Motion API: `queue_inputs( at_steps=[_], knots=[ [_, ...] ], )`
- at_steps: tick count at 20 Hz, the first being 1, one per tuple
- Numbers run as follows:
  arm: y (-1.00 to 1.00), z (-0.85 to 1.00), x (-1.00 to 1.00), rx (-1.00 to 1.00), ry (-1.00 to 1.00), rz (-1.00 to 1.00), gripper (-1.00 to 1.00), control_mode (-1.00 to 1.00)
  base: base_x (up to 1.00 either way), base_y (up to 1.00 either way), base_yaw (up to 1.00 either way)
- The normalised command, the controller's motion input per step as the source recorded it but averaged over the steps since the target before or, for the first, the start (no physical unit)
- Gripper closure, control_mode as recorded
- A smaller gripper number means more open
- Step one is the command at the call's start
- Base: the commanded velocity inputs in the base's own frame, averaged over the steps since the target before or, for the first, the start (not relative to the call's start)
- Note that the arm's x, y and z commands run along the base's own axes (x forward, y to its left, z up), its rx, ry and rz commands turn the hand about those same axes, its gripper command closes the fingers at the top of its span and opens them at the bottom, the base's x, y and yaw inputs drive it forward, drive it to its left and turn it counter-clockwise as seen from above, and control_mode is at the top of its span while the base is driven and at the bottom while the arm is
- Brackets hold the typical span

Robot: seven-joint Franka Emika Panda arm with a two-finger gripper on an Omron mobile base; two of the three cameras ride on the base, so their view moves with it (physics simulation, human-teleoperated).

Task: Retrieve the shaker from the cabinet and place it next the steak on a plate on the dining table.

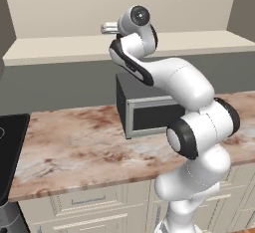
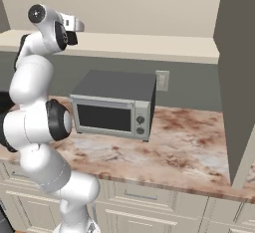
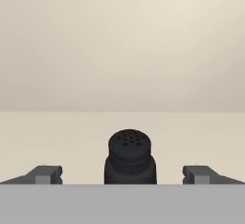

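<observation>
black and upright, the shaker (image 3: 130, 157) is seen in the hand view on the cream shelf board of the cabinet (image 3: 72, 137), with the plain beige back wall behind it. its perforated rounded cap is shown clearly, while its lower body is cut off at the bottom of that view. the claw (image 3: 129, 175) is spread wide, one dark fingertip (image 3: 45, 174) to the left of the shaker and one to the right, both well apart from it; nothing is gripped and no contact is seen.

in the left base view the hand is raised to the level of the shelf (image 1: 60, 48), but most of the claw is hidden behind the white wrist, with just a pale grey part (image 1: 109, 28) sticking out to the left. the shaker itself is concealed by the arm there. in the right base view the hand (image 2: 69, 25) is again seen at shelf height, its fingers too small to be made out.

a dark grey microwave (image 2: 112, 105) is set on the marbled surface (image 2: 189, 147) below the shelf, partly covered by the arm in the left base view. a dark cooktop (image 1: 10, 152) is cut off at the left edge.
</observation>
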Motion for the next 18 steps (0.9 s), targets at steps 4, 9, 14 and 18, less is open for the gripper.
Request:
queue_inputs(
  at_steps=[4, 9, 14, 18],
  knots=[
    [0.0, 0.0, 0.1, 0.0, 0.03, 0.0, -1.0, -1.0, 0.0, 0.0, 0.0],
    [0.0, -0.03, 0.17, 0.0, 0.02, 0.0, -1.0, -1.0, 0.0, 0.0, 0.0],
    [0.0, -0.02, 0.14, 0.0, 0.01, 0.0, -1.0, -1.0, 0.0, 0.0, 0.0],
    [0.0, -0.09, 0.19, 0.0, 0.0, 0.0, -1.0, -1.0, 0.0, 0.0, 0.0]
  ],
)
